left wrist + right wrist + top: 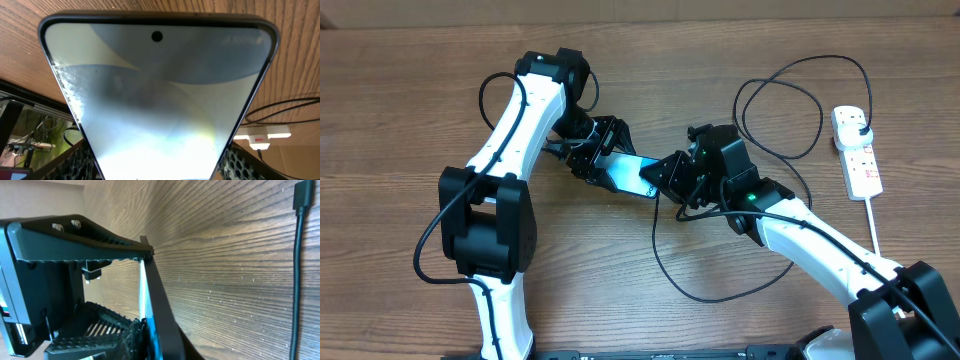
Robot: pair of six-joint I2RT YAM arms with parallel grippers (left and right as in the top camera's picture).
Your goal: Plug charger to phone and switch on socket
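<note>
My left pincer (592, 152) grips the phone (625, 172) by its long sides, with the lit screen facing up and filling the left wrist view between my mesh fingers (75, 162). My right pincer (670, 178) is at the phone's other end. Its fingertips (142, 254) touch the phone's edge, but I cannot tell whether they clamp it. The charger (780, 110) loops across the worktop (400, 100), with its white plug in the socket (858, 152) off to my right. Its small plug tip (301, 192) lies on the wood, apart from the phone.
</note>
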